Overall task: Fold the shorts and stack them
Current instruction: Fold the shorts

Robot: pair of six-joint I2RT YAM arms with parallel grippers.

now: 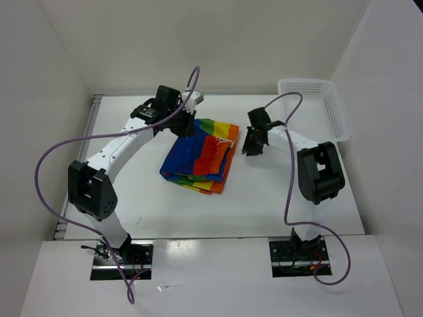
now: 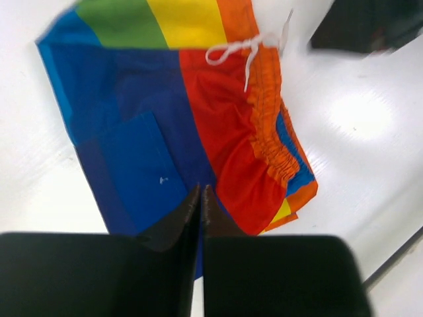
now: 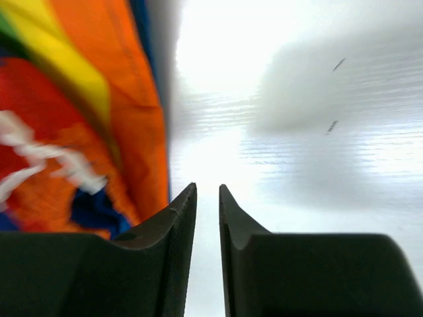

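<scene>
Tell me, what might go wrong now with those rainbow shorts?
The left hand hangs closed well above the folded shorts; pushing down could drag the layers and undo the fold. The loose white drawstring might catch on a finger. The right hand is beside the waistband side and could nudge the pile askew.

The white table [image 1: 145, 211] is viewed whole from a fixed camera set high above and behind the arm bases, angled down and forward. The left wrist view is taken from well above, tilted down onto the folded rainbow-striped cloth shorts [image 2: 185, 132], which fill its upper frame. The right wrist view is taken low and near, skimming the tabletop; the same shorts are caught at its left edge.
</scene>
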